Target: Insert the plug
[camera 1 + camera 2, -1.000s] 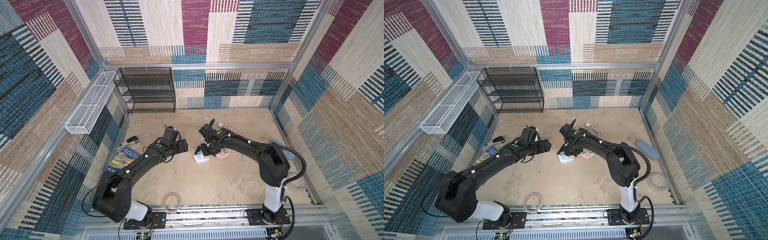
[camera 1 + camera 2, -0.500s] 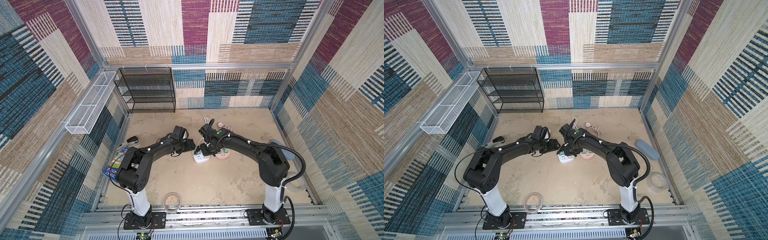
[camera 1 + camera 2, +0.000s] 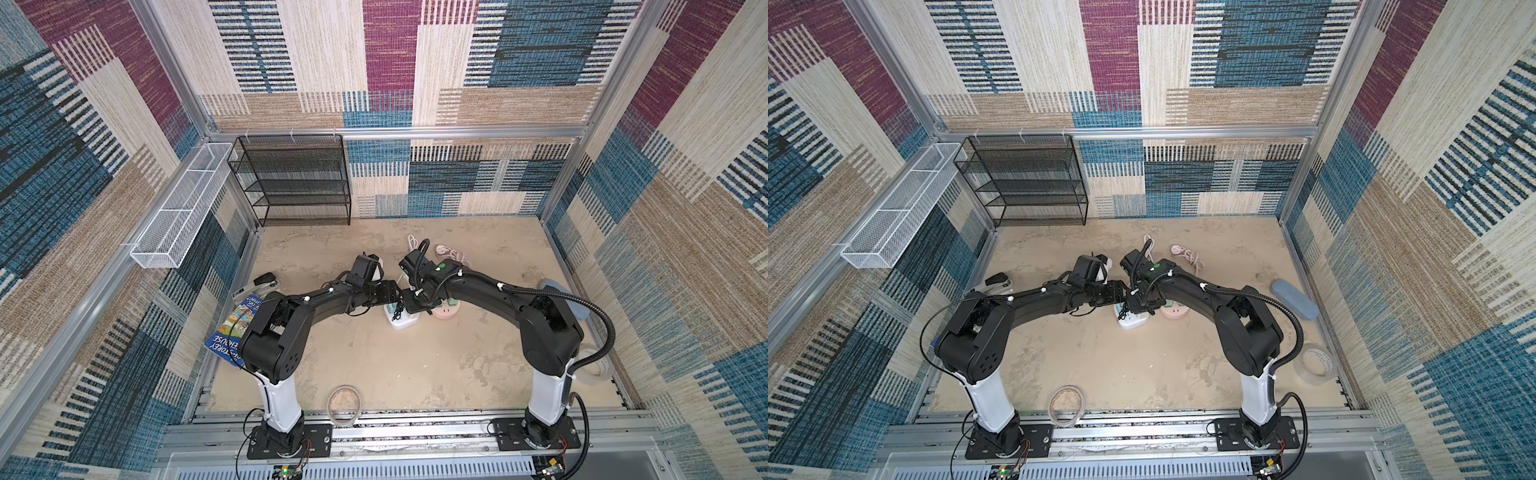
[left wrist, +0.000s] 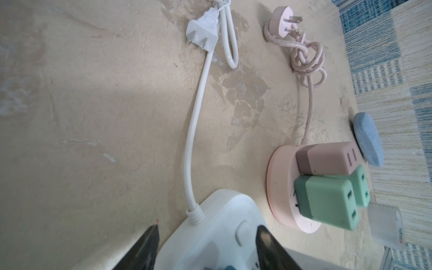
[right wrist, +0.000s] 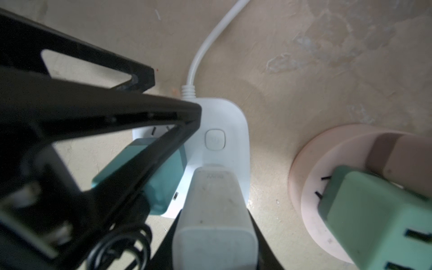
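A white power strip (image 3: pixel 401 321) (image 3: pixel 1133 321) lies mid-floor with a teal plug (image 5: pixel 163 182) seated in it. My right gripper (image 3: pixel 411 308) (image 5: pixel 213 233) is shut on a white plug (image 5: pixel 212 205), held upright over the strip's face (image 5: pixel 224 121) beside the teal plug. Its prongs are hidden. My left gripper (image 3: pixel 394 306) (image 4: pixel 208 236) reaches in from the left, open, its fingers (image 4: pixel 149 243) flanking the cable end of the strip (image 4: pixel 222 233). One finger shows a thin gap to the strip's side.
A pink round socket hub (image 4: pixel 280 177) (image 3: pixel 446 309) with green and brown adapters sits right of the strip. Loose cable plugs (image 4: pixel 203 35) lie behind. A blue-grey case (image 3: pixel 1293 299), tape roll (image 3: pixel 1314 365), book (image 3: pixel 237 328), stapler (image 3: pixel 259 284), ring (image 3: pixel 345 401) and black rack (image 3: pixel 295 183) stand around.
My left arm has swung right to the power strip and its jaws have narrowed around the strip's end. The right gripper has kept still with the white plug.
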Tool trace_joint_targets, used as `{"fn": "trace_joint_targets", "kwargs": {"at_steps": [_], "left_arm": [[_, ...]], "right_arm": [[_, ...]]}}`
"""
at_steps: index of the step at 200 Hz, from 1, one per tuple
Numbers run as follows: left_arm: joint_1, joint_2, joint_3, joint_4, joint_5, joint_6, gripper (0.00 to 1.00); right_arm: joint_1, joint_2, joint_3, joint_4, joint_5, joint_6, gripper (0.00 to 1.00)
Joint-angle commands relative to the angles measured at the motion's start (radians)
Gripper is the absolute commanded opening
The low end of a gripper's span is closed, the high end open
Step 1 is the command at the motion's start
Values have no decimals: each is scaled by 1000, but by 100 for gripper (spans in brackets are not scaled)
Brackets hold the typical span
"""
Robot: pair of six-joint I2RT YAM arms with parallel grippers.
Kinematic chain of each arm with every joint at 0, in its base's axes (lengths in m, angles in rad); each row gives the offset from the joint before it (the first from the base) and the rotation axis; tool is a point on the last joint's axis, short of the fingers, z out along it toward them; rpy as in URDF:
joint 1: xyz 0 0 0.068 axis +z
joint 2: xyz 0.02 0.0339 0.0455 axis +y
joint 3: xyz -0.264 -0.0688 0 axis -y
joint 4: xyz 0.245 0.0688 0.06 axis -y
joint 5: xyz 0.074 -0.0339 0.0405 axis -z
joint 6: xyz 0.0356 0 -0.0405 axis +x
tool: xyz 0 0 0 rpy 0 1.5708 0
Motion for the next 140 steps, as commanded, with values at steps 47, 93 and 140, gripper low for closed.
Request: {"fn": "trace_joint_targets", "kwargs": {"at_steps": [47, 93, 140], "left_arm": [[-14, -17, -62, -57, 66, 44, 70], [-17, -1, -68, -35, 76, 40, 69], [-19, 16, -72, -15, 86, 29, 68]], "right_arm": [[-8, 20, -54, 12, -20, 2, 0], [11, 11, -65, -9, 36, 8, 0], [57, 45, -87, -1, 50, 23, 0]]}}
